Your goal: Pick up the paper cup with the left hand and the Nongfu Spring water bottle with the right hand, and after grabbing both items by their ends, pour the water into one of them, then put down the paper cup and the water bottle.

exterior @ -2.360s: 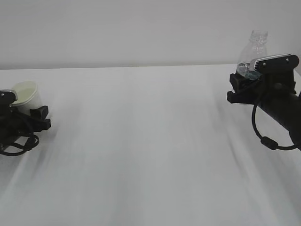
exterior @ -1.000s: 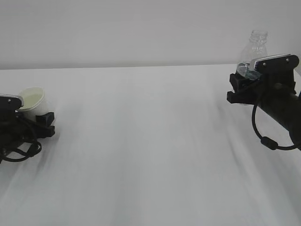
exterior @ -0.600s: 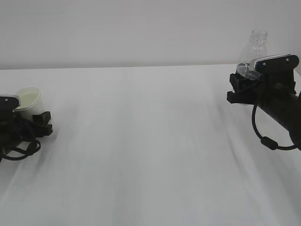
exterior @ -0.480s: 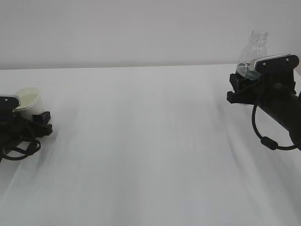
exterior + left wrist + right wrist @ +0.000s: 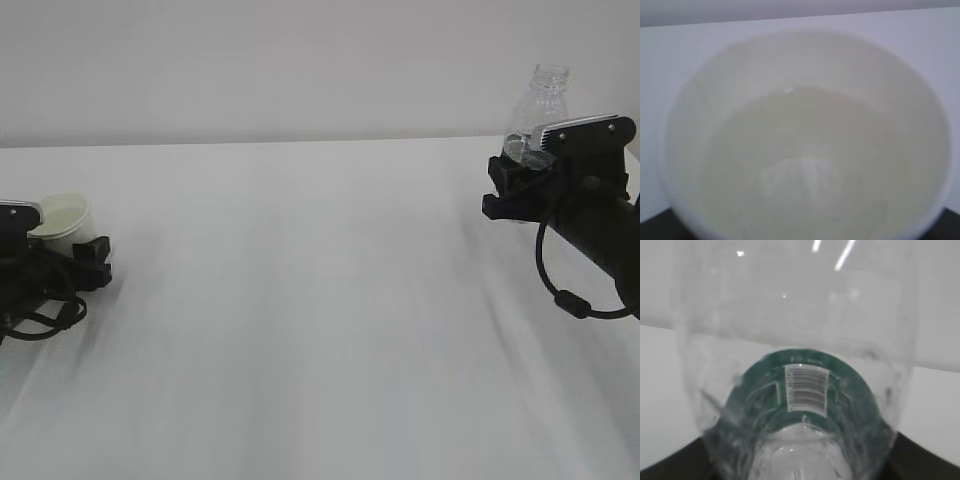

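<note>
The white paper cup (image 5: 62, 222) stands upright at the far left, between the fingers of my left gripper (image 5: 68, 246). In the left wrist view the paper cup (image 5: 800, 65) fills the frame, and water (image 5: 800, 170) with a pale glint lies inside it. Only dark finger corners (image 5: 655, 227) show, so the grip cannot be judged. At the right, my right gripper (image 5: 522, 165) is shut on the lower body of the upright, capless Nongfu Spring water bottle (image 5: 547, 90). The right wrist view looks up along the bottle's green label (image 5: 805, 385) and clear wall.
A white table (image 5: 320, 300) runs from the front edge to a pale wall behind. A black cable loop (image 5: 565, 295) hangs under the right arm. More cable (image 5: 40, 320) lies by the left gripper.
The paper cup has gone from tilted to upright and sunk slightly with the left gripper. The right gripper and bottle have not moved.
</note>
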Controlling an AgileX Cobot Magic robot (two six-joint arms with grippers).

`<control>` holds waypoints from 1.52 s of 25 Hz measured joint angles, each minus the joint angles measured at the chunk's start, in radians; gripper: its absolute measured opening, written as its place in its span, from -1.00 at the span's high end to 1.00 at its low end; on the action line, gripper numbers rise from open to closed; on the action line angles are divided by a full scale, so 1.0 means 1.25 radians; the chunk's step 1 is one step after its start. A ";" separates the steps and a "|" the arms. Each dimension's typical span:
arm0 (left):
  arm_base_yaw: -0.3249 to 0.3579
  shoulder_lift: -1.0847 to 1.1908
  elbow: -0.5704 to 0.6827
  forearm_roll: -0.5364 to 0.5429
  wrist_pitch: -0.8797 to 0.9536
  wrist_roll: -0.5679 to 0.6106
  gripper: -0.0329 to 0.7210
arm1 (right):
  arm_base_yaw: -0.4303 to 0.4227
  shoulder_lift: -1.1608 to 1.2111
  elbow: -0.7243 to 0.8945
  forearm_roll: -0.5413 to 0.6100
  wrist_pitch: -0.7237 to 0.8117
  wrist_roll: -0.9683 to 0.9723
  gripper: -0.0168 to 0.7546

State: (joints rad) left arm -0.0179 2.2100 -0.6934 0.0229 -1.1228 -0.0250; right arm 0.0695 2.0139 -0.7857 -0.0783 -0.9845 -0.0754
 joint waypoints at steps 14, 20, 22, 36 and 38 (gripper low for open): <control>0.000 0.000 -0.002 -0.002 -0.015 0.000 -0.56 | 0.000 0.000 0.000 0.000 0.001 0.000 -0.09; 0.000 0.000 -0.002 -0.002 -0.015 0.000 -0.56 | 0.000 0.000 0.000 0.000 0.001 0.000 -0.09; 0.000 0.000 -0.002 -0.002 -0.015 0.000 -0.56 | 0.000 0.000 0.000 0.000 0.001 0.000 -0.09; 0.000 -0.050 0.068 -0.009 -0.018 0.000 -0.56 | 0.000 0.000 0.000 0.000 0.001 0.000 -0.09; 0.000 -0.050 0.082 -0.013 -0.018 0.000 -0.56 | 0.000 0.000 0.000 0.000 0.001 0.000 -0.09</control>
State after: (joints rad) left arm -0.0179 2.1476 -0.5905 0.0073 -1.1458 -0.0245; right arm 0.0695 2.0139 -0.7857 -0.0783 -0.9832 -0.0754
